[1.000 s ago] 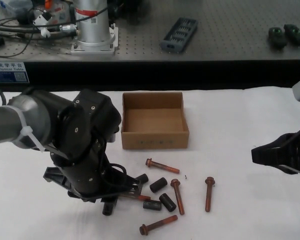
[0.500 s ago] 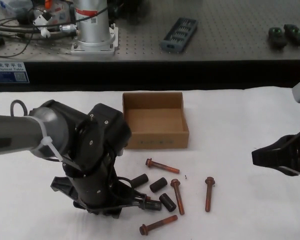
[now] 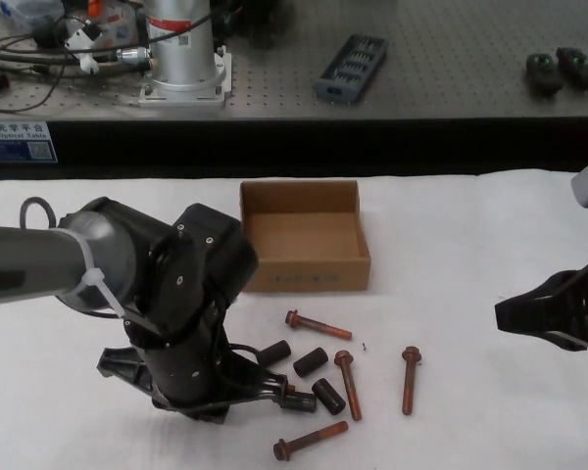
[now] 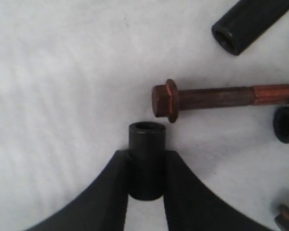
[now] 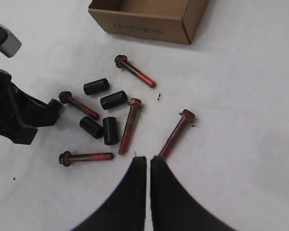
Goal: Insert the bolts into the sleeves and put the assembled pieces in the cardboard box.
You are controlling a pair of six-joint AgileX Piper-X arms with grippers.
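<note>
The chief risk, as I judge it, is the sleeve (image 4: 147, 139) twisting or slipping in the grip; it is a smooth dark cylinder pinched across its sides, so a small knock could turn it and leave its bore badly lined up for a bolt; a second risk is the nearest bolt (image 4: 221, 96), whose flanged head lies just beside the sleeve's open end and could be nudged across the white cloth (image 3: 470, 245) when the arm moves. The left gripper (image 4: 146, 166) is closed to the sleeve's width, one finger on each side of its near half, with the open end poking out beyond the tips (whether the sleeve is lifted or resting on the cloth, I cannot tell). The right gripper (image 5: 148, 166) has its fingers pressed together on nothing, hanging above the cloth near the tip of one bolt; it would need to open before taking one. The other loose sleeves (image 5: 113, 100) and bolts (image 5: 127, 126) lie scattered in front of the cardboard box (image 3: 304, 276), which holds no assembled pieces.
</note>
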